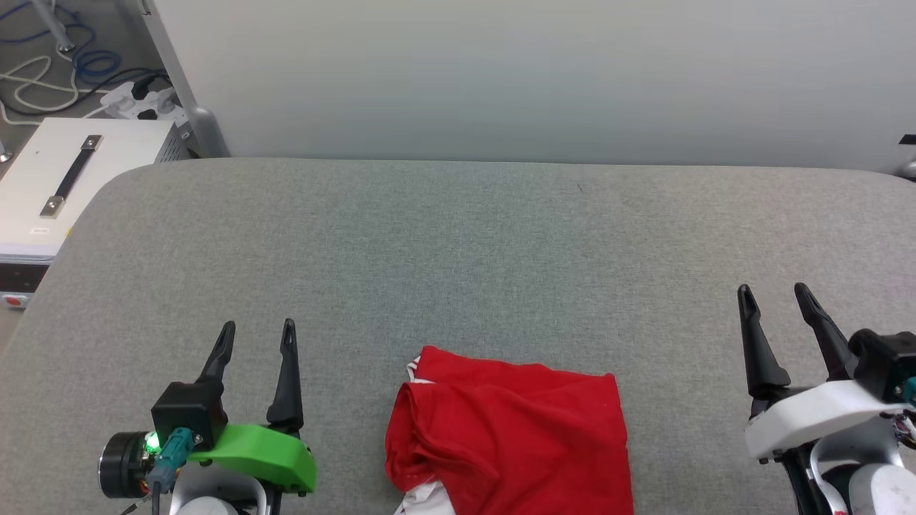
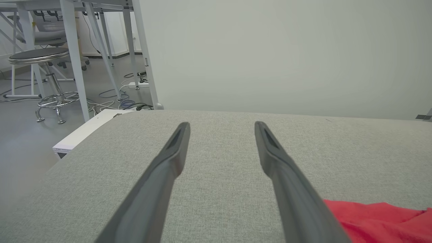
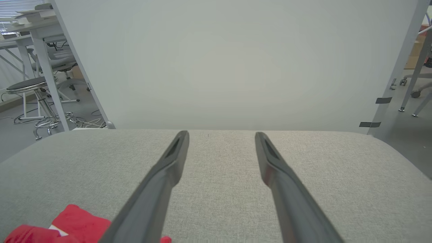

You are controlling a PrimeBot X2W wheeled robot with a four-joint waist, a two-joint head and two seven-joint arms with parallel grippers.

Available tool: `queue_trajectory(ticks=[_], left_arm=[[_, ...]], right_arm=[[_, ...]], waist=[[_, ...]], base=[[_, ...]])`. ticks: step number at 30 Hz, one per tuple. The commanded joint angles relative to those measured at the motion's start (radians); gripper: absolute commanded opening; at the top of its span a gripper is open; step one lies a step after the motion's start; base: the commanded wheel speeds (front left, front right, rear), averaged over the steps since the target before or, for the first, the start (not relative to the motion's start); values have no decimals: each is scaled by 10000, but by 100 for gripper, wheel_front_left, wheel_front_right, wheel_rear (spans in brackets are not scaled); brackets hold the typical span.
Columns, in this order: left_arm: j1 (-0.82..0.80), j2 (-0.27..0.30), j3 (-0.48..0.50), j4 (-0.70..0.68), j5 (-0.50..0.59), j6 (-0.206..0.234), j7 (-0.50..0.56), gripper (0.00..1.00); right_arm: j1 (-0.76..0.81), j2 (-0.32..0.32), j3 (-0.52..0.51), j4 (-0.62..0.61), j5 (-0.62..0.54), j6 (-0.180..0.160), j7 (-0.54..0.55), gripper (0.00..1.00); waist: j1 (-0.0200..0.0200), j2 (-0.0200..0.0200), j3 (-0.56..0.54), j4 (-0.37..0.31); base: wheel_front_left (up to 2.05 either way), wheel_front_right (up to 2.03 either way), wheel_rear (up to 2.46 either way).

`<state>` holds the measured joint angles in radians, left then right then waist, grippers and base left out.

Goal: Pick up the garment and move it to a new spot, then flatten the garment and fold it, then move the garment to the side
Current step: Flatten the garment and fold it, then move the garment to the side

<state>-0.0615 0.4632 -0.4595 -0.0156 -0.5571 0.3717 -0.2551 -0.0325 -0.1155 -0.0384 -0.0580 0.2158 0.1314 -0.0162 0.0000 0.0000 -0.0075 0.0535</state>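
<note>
Likely pickup step: left gripper (image 1: 258,324), right gripper (image 1: 772,287) wide, flanking garment (image 1: 515,429) at near edge of tabletop (image 1: 458,250); next, reaching inward to pinch.

This looks like a robotics lab or test bay within an office. A padded table covered in grey cloth (image 1: 458,236) stands against a plain white partition panel (image 1: 501,71). Past the table's far left corner, loose cables (image 1: 96,64) and a power strip (image 1: 132,100) lie on the floor by a white equipment case (image 1: 71,179). Beyond stand white-legged desks (image 2: 73,50), a round stool (image 2: 38,55), an office chair (image 3: 64,63) and, blurred, possibly cardboard boxes (image 3: 413,62).
</note>
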Motion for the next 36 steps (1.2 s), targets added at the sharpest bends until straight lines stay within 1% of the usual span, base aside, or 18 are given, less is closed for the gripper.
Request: queue_trajectory(ticks=[1,8,14,22,28,31,36], left_arm=[[154,66,22,16,13,-63,-60,100],[389,91,-20,200,7,-147,-62,100],[543,118,-90,356,-42,-176,-45,100],[601,160,-97,424,-130,-202,-18,100],[471,164,-93,415,-136,-235,-21,100],[330,173,-77,375,-153,-306,-20,100],[-86,113,82,183,-66,-446,-41,100]], right_arm=[[252,62,-15,-220,-139,-7,94,100],[1255,203,83,-1051,-323,-7,599,100],[1776,359,115,-1384,-362,-7,815,100],[1885,463,65,-1564,-457,-7,912,100],[1840,497,-10,-1561,-265,-7,998,100],[1811,394,-194,-1475,-73,-7,1112,100],[1780,-63,-547,-1145,681,-7,1763,100]], waist=[[0,0,-148,-127],[0,0,-396,-205],[0,0,-500,-249],[0,0,-472,-315],[0,0,-365,-303],[0,0,-237,-220],[0,0,115,98]], base=[[0,0,0],[0,0,0],[0,0,0],[0,0,0],[0,0,0],[0,0,0],[0,0,0]])
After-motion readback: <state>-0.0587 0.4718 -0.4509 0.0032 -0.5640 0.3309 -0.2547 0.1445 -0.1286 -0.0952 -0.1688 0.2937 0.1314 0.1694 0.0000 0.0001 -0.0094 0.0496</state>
